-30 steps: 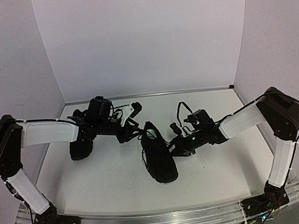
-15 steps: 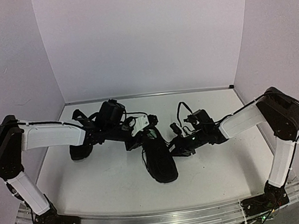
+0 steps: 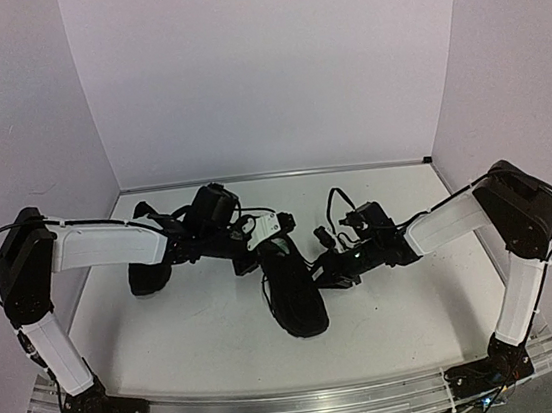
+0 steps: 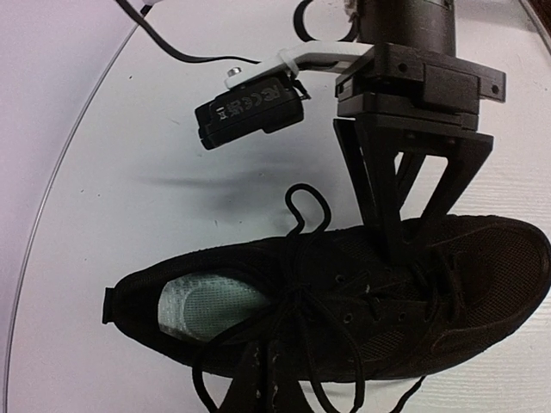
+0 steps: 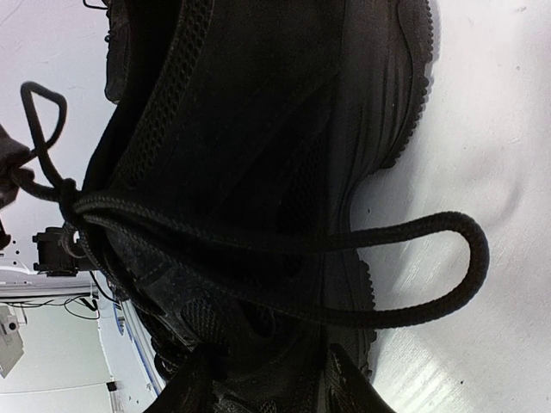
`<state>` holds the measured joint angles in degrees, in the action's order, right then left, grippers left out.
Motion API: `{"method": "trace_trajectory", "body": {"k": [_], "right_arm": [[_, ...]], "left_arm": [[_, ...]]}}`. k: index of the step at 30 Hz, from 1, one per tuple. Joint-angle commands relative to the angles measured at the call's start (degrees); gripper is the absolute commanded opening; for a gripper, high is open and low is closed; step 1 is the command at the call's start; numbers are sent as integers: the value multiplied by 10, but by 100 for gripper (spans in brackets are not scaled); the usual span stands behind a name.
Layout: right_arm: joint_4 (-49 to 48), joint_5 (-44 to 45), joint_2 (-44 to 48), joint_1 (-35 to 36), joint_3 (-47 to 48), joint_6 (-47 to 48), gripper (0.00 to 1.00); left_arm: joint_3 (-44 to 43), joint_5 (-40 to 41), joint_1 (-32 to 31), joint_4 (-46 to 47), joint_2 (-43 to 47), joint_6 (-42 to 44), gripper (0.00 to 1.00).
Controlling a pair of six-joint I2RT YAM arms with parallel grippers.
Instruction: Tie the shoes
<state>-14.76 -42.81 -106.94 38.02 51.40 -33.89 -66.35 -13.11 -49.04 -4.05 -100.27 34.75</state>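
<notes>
Left gripper (image 3: pixel 272 235) pinched closed at shoe (image 3: pixel 294 287) 12 o'clock, on lace or nothing unclear; right gripper (image 3: pixel 326 269) half-open at 3; risk: pull finds no lace.

The nearer shoe (image 4: pixel 344 318) is matte black all over, with a mesh weave, black laces (image 5: pixel 258 258) and a pale grey-green dotted insole (image 4: pixel 202 303); the second shoe (image 3: pixel 149 272) is black too; the table (image 3: pixel 200 327) is white.

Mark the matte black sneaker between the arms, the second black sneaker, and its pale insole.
Matte black sneaker (image 3: pixel 297 295), top view, toe half.
Second black sneaker (image 3: pixel 149 275), top view, visible end.
Pale insole (image 4: pixel 202 308), left wrist view, heel pad.
</notes>
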Motion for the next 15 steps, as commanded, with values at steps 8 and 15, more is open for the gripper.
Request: {"method": "trace_trajectory", "body": {"k": [8,15], "right_arm": [[16,20,-15,7,6,-4,41],[15,20,-16,8,5,-6,40]], "left_arm": [[23,50,22,80,55,-46,0],[32,79,35,105,64,-64,0]]}}
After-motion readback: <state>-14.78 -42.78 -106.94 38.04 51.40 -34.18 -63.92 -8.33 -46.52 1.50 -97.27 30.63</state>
